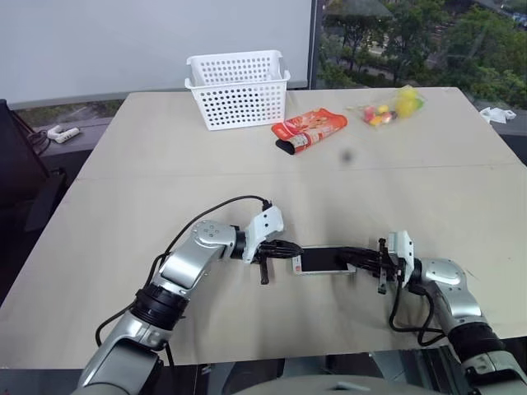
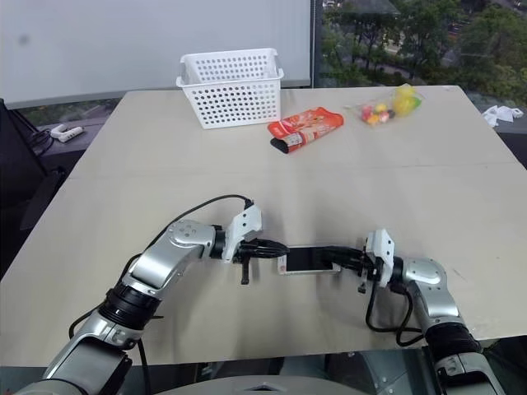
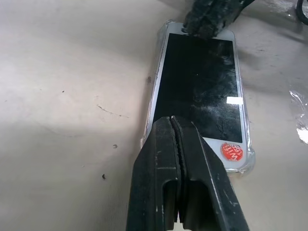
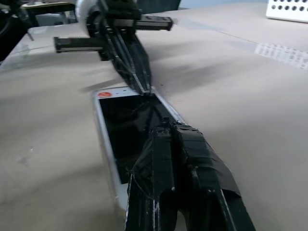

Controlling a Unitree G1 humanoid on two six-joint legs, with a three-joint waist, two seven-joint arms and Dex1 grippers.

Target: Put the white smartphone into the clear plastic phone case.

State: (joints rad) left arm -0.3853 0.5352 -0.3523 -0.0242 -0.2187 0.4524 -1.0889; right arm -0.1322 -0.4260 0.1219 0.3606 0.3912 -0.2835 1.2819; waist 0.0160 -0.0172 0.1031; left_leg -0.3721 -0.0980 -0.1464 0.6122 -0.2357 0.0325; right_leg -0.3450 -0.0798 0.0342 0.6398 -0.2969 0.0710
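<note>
The white smartphone [image 1: 323, 261] lies flat, screen up, on the table near its front edge. A red sticker covers its home button [image 3: 233, 151]. The rim of the clear plastic phone case [image 3: 153, 84] shows around the phone's edges, so the phone sits inside it. My left gripper [image 1: 294, 248] is shut, and its tips [image 3: 172, 121] rest on the phone's home-button end. From the other side, my right gripper [image 1: 351, 256] is also shut, with its taped tips [image 4: 166, 127] on the phone's far end. Neither gripper encloses the phone.
At the back of the table stand a white perforated basket [image 1: 239, 90], a red snack packet [image 1: 309, 130] and a clear bag of colourful items [image 1: 391, 105]. A bit of crumpled clear plastic [image 3: 301, 115] lies beside the phone. The table's front edge is close behind both arms.
</note>
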